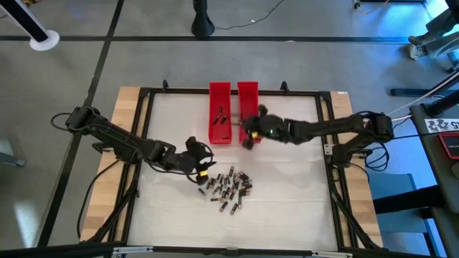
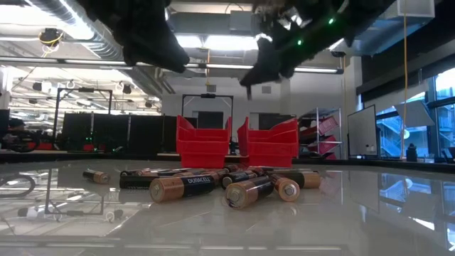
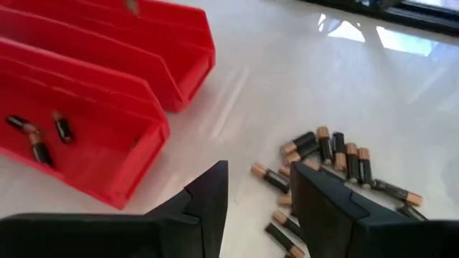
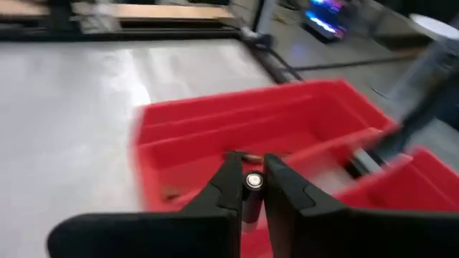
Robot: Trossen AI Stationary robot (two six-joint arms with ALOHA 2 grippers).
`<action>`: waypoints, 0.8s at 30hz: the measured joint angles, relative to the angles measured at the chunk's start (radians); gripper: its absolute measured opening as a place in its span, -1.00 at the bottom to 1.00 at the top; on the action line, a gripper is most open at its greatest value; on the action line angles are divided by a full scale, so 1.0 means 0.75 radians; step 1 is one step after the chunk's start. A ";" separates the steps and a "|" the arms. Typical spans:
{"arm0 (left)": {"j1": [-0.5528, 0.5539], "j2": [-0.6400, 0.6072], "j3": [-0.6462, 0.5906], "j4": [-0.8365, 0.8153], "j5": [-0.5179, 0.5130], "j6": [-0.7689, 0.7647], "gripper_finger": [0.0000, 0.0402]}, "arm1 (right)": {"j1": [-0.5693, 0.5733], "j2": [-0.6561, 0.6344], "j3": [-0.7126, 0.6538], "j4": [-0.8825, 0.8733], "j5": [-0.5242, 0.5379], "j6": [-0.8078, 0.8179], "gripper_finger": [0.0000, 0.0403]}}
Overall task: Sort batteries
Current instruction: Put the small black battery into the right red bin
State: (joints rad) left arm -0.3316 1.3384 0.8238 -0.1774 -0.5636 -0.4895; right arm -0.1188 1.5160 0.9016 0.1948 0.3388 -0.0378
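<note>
Batteries (image 1: 228,188) lie heaped on the table (image 1: 287,208) near its middle; a few rest in the left red tray (image 1: 219,115). Right gripper (image 4: 252,188), above the trays' near end, clamps one battery (image 4: 252,180) endwise; left gripper (image 3: 259,201) hangs beside the heap, fingers apart.

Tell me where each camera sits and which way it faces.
High view: overhead, straight down on the table, both arms, two red trays and the loose batteries.
Low view: at tabletop level, facing the trays across the batteries; arms overhead.
Left wrist view: past the open left gripper to batteries and trays.
Right wrist view: right gripper pinching a battery above a tray.
All views share the trays.
</note>
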 joint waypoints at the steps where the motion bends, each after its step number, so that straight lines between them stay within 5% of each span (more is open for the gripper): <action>1: -0.006 0.000 0.000 -0.007 0.000 -0.009 -0.30 | -0.034 0.000 0.000 -0.002 -0.007 0.006 -0.86; 18: 0.007 -0.001 0.000 0.004 -0.013 -0.068 -0.30 | -0.274 -0.001 0.000 -0.124 -0.159 0.008 -0.86; 24: 0.007 -0.001 0.000 0.007 -0.012 -0.173 -0.30 | -0.280 -0.001 0.000 -0.146 -0.155 0.009 -0.57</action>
State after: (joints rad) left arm -0.3264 1.3376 0.8238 -0.1719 -0.5728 -0.6195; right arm -0.3290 1.5154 0.9016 0.0856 0.2226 -0.0307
